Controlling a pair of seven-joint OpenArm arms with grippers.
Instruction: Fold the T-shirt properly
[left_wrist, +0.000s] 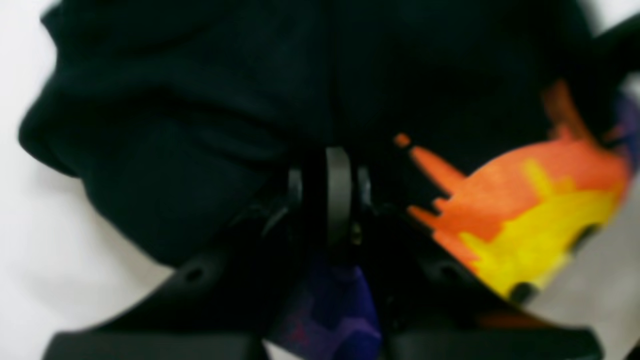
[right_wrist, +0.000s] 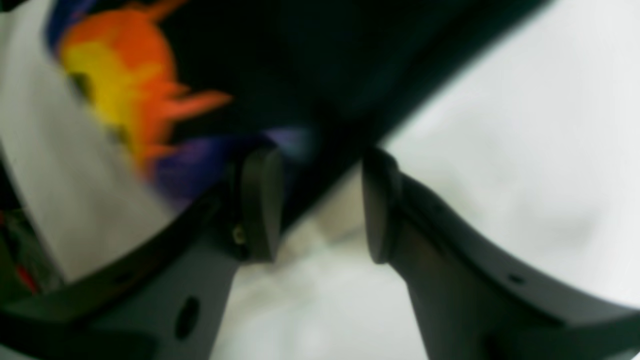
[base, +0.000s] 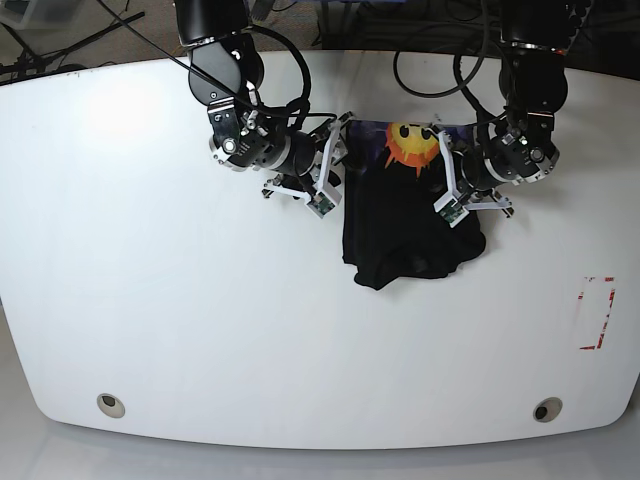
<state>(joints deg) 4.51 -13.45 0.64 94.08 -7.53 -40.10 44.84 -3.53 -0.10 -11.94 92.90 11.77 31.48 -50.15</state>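
Note:
The black T-shirt (base: 410, 225) lies bunched at the middle of the white table (base: 150, 300), its orange-yellow spiky face print (base: 410, 143) up near the far edge. In the left wrist view my left gripper (left_wrist: 340, 195) is shut on a fold of the T-shirt (left_wrist: 200, 125) beside the print; in the base view the left gripper (base: 446, 185) sits at the cloth's right side. My right gripper (right_wrist: 322, 200) has its fingers apart, and the edge of the T-shirt (right_wrist: 300, 60) runs between the tips. In the base view the right gripper (base: 333, 175) is at the shirt's upper left corner.
A red-outlined rectangle (base: 597, 312) is marked on the table at the right. Two round holes (base: 111, 404) (base: 546, 409) sit near the front edge. Cables hang behind both arms at the back.

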